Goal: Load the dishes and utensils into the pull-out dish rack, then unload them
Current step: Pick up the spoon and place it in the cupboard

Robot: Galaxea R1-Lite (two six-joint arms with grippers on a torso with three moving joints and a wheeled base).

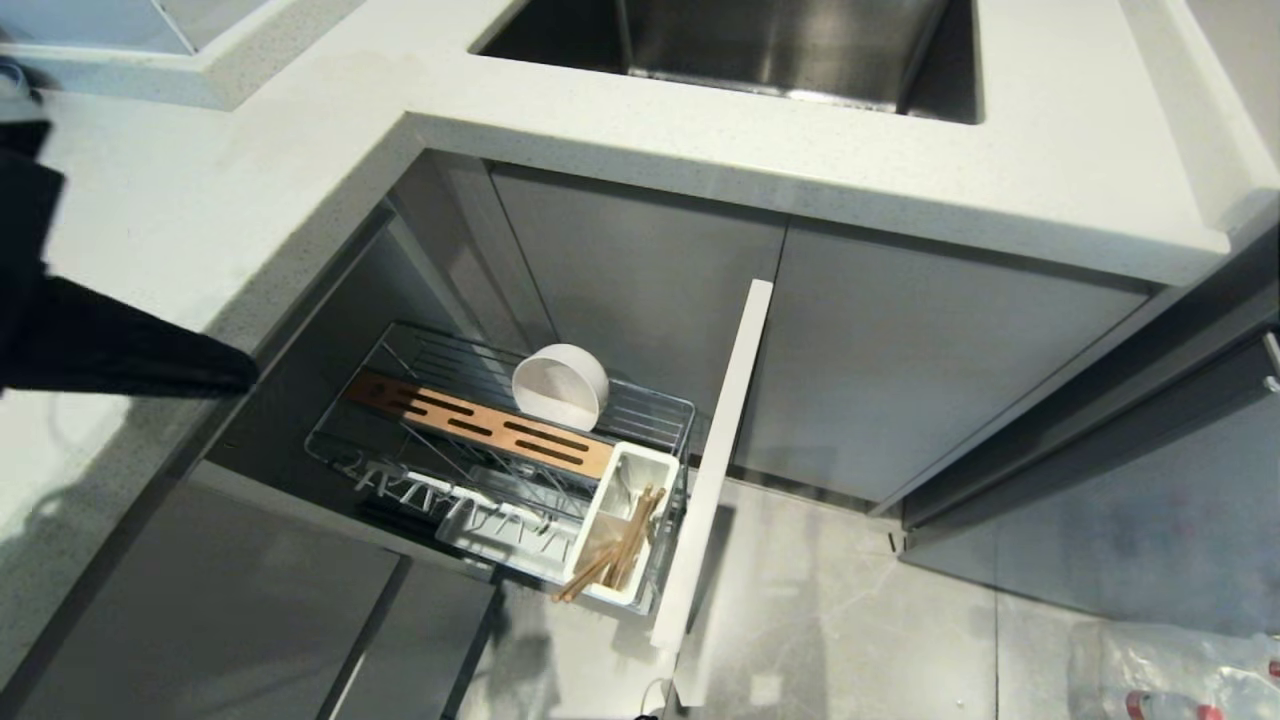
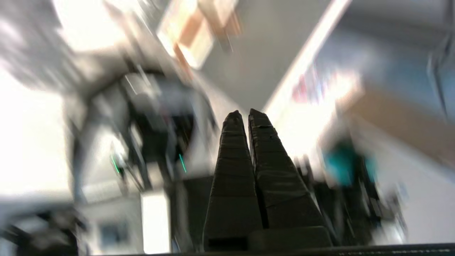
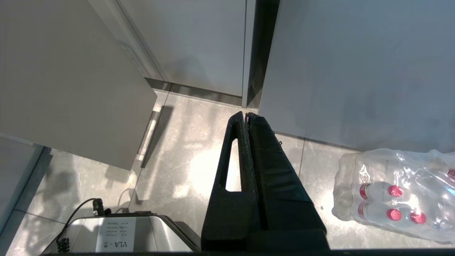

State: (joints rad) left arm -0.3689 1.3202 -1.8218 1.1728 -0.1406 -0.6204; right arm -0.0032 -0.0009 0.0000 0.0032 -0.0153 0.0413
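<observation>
The pull-out dish rack (image 1: 345,455) stands drawn out under the counter, its pale front panel (image 1: 715,450) to the right. A white bowl (image 1: 560,387) stands on edge on the back wires, behind the brown slotted insert (image 1: 480,425). Wooden chopsticks (image 1: 615,555) lean in the white caddy (image 1: 650,468). My left arm (image 1: 120,345) reaches in from the left edge, over the countertop and apart from the rack. The left gripper (image 2: 245,113) is shut with nothing between its fingers, against a blurred background. My right gripper (image 3: 246,114) hangs shut and empty over the floor.
A steel sink (image 1: 740,40) is set in the white countertop (image 1: 250,200) above the rack. Grey cabinet doors (image 1: 900,370) stand to the right. A wrapped pack of water bottles (image 3: 398,192) lies on the floor, and the robot's base (image 3: 117,231) is below the right gripper.
</observation>
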